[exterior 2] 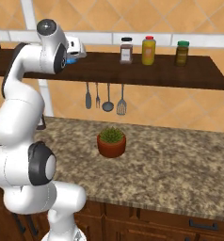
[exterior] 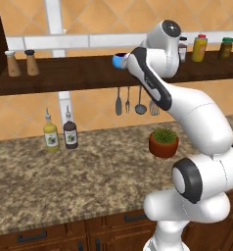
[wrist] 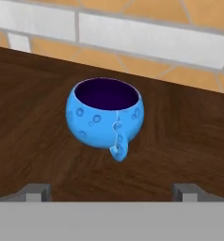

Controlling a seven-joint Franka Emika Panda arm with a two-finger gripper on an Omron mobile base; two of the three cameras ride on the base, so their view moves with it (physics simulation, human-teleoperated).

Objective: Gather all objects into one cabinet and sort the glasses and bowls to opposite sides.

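A bright-blue cup (wrist: 105,114) stands upright on the long dark wall shelf (exterior: 79,73), its handle turned toward the gripper (wrist: 112,190), whose two fingertips (wrist: 37,190) are spread wide on either side of the cup and short of touching it. From the base cameras, the white arm reaches up to the shelf, left of a row of sauce jars (exterior 2: 148,51). On the granite counter (exterior 2: 170,164) below sit a potted plant (exterior 2: 111,141) and two bottles (exterior: 60,131).

Blue cup (wrist: 105,114): glossy glazed look, smooth with small raised ring bumps, dark inside. Wall shelf (wrist: 189,150): dark wood, visible grain, matt. Bench (exterior: 64,176): speckled stone, slight sheen. Plant pot (exterior: 163,146): reddish, smooth. Hanging utensils (exterior 2: 103,98): grey metal.
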